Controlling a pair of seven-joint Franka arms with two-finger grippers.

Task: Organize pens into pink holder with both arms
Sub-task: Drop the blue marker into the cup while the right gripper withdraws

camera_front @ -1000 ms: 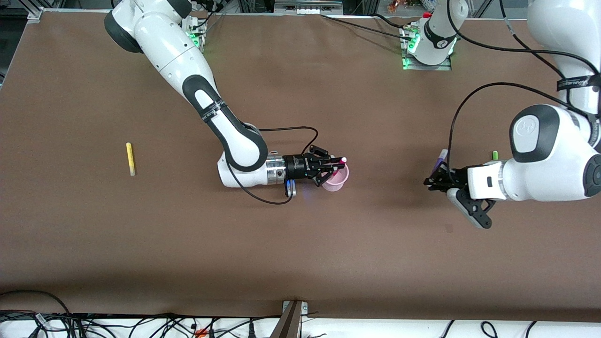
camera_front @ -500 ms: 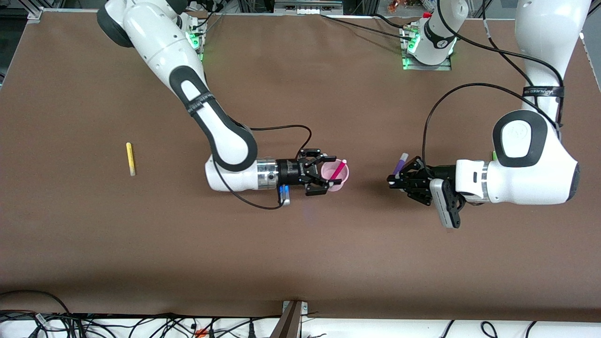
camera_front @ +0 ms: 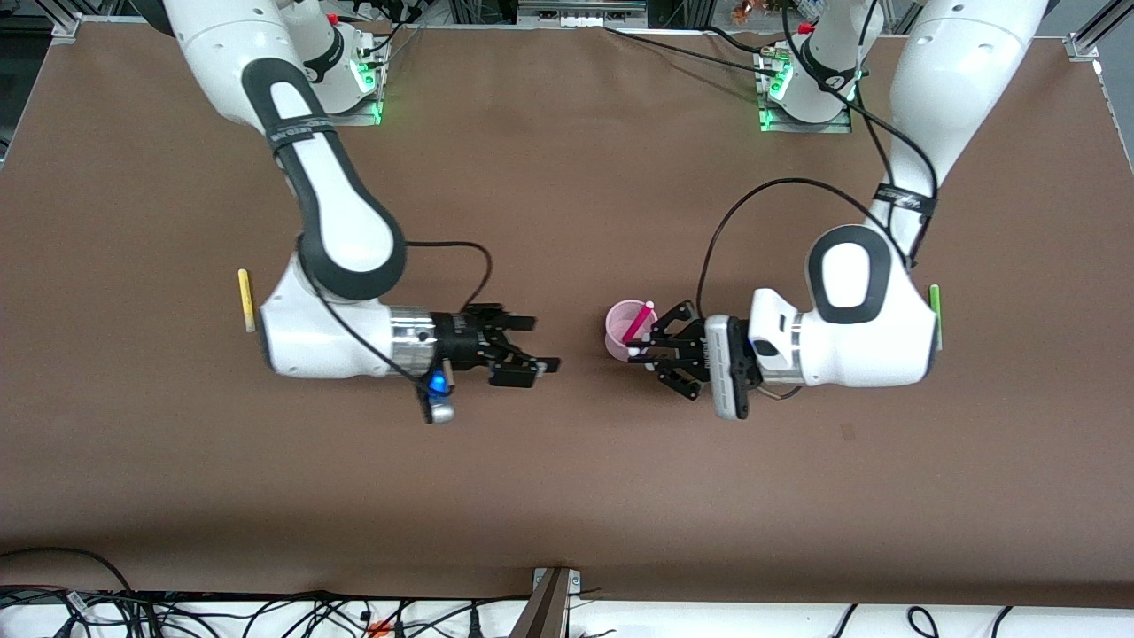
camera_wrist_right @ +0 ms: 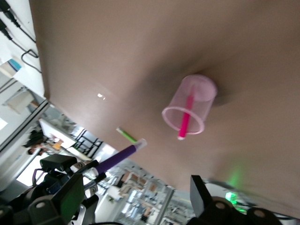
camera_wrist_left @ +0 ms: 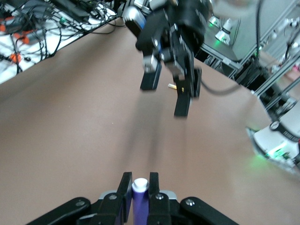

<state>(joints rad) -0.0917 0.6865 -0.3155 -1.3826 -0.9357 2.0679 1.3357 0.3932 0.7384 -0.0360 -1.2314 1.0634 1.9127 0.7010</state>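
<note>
The pink holder (camera_front: 620, 332) stands upright mid-table with the magenta pen (camera_front: 637, 322) leaning inside it. My left gripper (camera_front: 640, 347) is shut on the dark purple pen (camera_wrist_left: 139, 199) near the holder, well above its rim, on the left arm's side. My right gripper (camera_front: 534, 347) is open and empty, a short way from the holder toward the right arm's end. The yellow pen (camera_front: 245, 299) lies on the table by the right arm's elbow. The green pen (camera_front: 934, 306) lies partly hidden by the left arm. The right wrist view shows the holder (camera_wrist_right: 199, 91), the magenta pen (camera_wrist_right: 185, 117) and the purple pen (camera_wrist_right: 117, 157).
The brown table (camera_front: 567, 496) has bare room nearer the front camera. The two arm bases (camera_front: 802, 97) stand along the farthest edge. Cables hang off the table's nearest edge.
My right gripper let go of the magenta pen into the holder and drew back toward its own end. My left gripper carried the purple pen over to the holder.
</note>
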